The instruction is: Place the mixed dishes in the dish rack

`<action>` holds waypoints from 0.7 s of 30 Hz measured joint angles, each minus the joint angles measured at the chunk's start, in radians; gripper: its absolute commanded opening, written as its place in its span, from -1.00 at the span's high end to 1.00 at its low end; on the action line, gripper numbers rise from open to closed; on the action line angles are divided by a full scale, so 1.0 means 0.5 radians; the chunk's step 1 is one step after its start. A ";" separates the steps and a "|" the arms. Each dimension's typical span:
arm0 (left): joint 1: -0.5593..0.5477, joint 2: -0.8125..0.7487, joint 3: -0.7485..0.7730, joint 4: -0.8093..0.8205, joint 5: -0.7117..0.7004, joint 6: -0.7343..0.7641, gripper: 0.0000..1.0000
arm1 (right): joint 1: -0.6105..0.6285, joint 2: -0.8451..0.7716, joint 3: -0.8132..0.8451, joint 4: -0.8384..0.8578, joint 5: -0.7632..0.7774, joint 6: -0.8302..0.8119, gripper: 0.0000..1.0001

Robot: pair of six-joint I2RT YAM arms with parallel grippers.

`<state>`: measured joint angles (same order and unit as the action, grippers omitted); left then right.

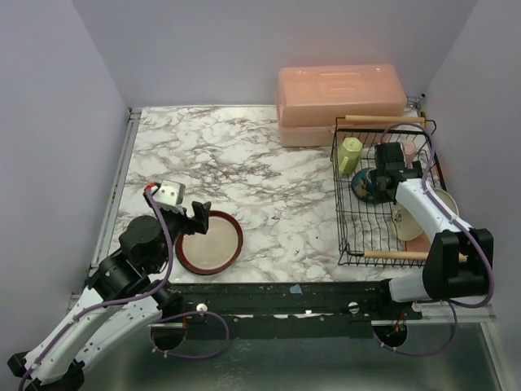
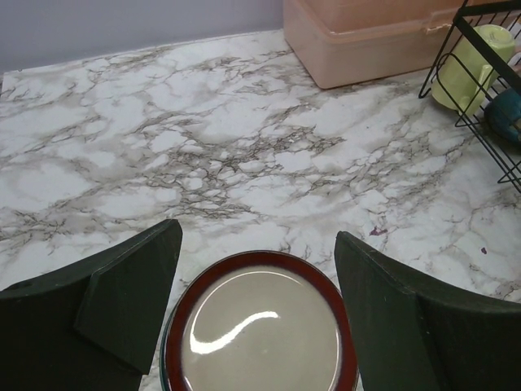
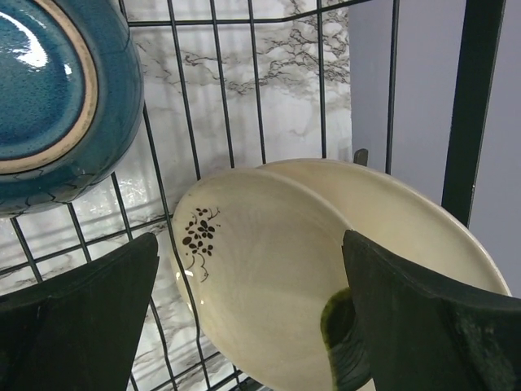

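Left wrist view: my left gripper (image 2: 256, 243), fingers (image 2: 122, 301) spread apart, hangs high over the dark maroon-rimmed round plate (image 2: 260, 334), which lies flat on the marble table (image 2: 244, 147). The black wire dish rack (image 1: 343, 213) is well off right. The right gripper (image 3: 251, 244) seems parted too.

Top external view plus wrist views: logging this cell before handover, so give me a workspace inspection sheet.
Surface: grey-veined marble tabletop.
Job's things: black wire dish rack holds pale yellow-green mug, small pink cup, teal-blue bowl, cream floral plate; maroon-rimmed plate lies on tabletop.
Clutter: salmon-pink lidded plastic box behind rack.
Grippers: left gripper open, high above maroon-rimmed plate; right gripper open, inside rack by floral plate.
Cables: purple cables trail from both grippers.
Surroundings: lilac walls.
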<state>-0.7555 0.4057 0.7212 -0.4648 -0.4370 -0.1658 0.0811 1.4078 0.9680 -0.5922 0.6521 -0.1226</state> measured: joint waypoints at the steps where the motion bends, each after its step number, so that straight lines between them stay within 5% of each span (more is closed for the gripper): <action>1: -0.004 -0.002 0.000 0.000 0.000 0.000 -0.70 | -0.008 0.001 0.000 0.001 -0.002 0.008 -0.89; 10: -0.102 -0.015 -0.013 0.001 -0.002 0.002 -0.71 | -0.063 -0.152 -0.075 0.014 -0.058 0.032 -0.68; 21: -0.117 -0.014 -0.023 0.001 -0.002 0.002 -0.72 | -0.067 -0.289 -0.085 0.110 -0.112 -0.024 -0.82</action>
<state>-0.8139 0.3985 0.7097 -0.4644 -0.4381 -0.1650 0.0475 1.2633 0.9253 -0.5373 0.5961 -0.1349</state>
